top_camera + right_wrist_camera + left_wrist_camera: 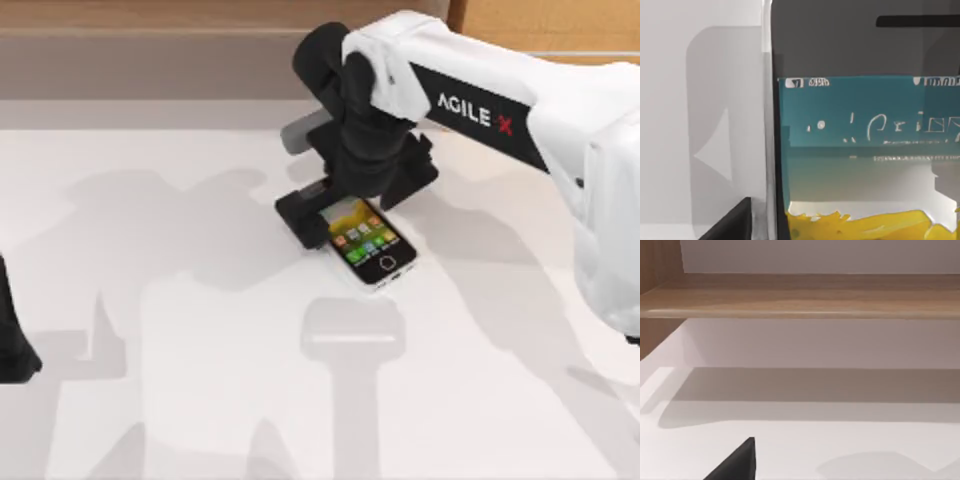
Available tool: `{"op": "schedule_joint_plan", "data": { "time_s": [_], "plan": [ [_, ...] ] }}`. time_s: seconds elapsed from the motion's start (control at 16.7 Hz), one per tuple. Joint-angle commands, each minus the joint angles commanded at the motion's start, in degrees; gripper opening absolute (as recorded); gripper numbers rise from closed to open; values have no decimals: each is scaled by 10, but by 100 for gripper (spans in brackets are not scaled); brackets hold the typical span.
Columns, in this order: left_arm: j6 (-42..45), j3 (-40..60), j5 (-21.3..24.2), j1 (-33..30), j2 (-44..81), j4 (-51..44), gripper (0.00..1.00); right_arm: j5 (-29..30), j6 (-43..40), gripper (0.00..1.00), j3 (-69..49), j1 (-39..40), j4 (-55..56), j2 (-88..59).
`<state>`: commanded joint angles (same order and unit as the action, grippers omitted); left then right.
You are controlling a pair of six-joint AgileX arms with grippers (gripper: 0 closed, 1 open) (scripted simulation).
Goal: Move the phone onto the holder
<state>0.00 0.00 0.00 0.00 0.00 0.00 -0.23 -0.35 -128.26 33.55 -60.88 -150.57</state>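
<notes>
Left pincer [15, 350] is seen parked at the left edge of the bench [150, 400], low in the top view; whether its fingers are open or closed cannot be told. In the left wrist view one dark fingertip [737, 462] is seen above the bare white bench [850, 445], with a wooden ledge [800, 297] at the far edge.

Near the middle of the bench, closer to the far edge, the phone [370, 243] is seen lying face up, tilted diagonally, home button end pointing toward the near right. Its far end is covered by the right pincer [345, 200], lowered straight over it; one of its black fingers [300, 218] is seen at the phone's left side there. Grip cannot be confirmed, so the right pincer's state cannot be told.

In the right wrist view the phone [865, 130] is seen very close, silver rim and teal-yellow screen, with one dark fingertip [732, 222] just beside its rim.
</notes>
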Motion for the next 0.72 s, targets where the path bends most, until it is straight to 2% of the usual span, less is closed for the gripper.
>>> {"op": "schedule_joint_plan", "data": {
  "time_s": [0.12, 0.72],
  "plan": [
    [0, 0, 0, 0, 0, 0, 100, 0, 0, 100, 0, 0, 0, 0],
    [0, 0, 0, 0, 0, 0, 100, 0, 0, 25, 0, 0, 0, 0]
  ]
}}
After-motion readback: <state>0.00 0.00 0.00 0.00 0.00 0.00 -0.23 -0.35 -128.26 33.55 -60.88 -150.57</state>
